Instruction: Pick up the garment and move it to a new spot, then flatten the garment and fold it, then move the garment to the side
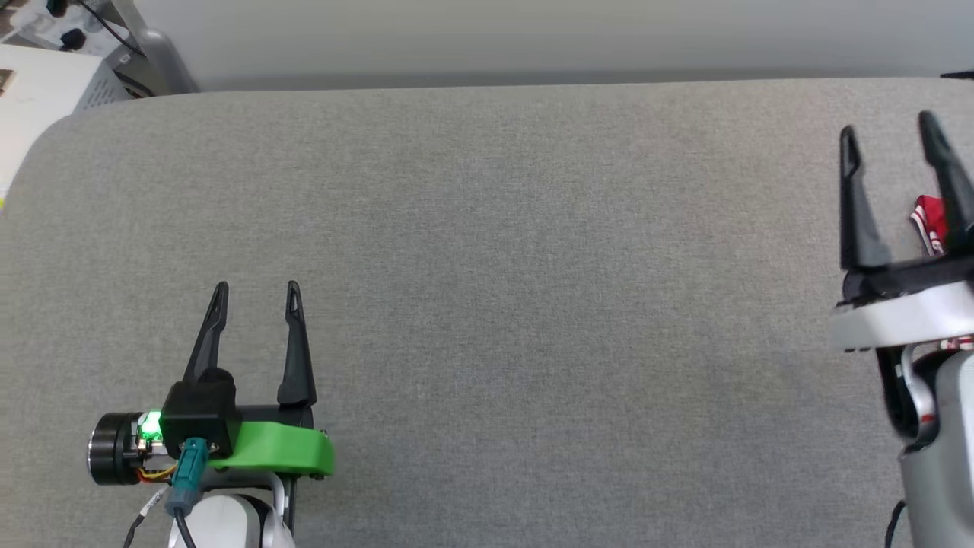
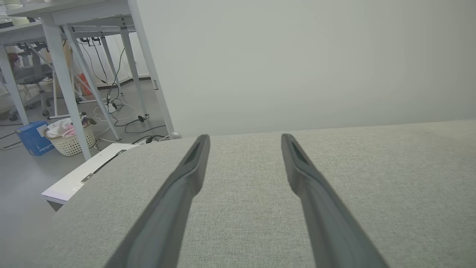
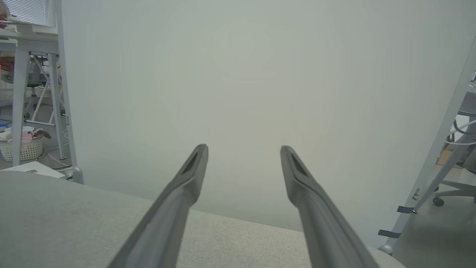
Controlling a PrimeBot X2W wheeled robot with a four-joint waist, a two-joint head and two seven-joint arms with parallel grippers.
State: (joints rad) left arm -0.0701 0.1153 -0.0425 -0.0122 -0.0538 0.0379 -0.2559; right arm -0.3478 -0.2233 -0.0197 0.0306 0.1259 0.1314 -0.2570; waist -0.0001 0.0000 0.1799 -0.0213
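Peeking out at the right behind the right gripper, the garment is looking soft, light, floppy; I'm thinking pinch a bunched fold. It and the left gripper are both gaping, empty.

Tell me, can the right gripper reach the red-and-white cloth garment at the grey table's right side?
Probably yes: the open right gripper is just beside the red-and-white cloth garment; nothing lies between them.
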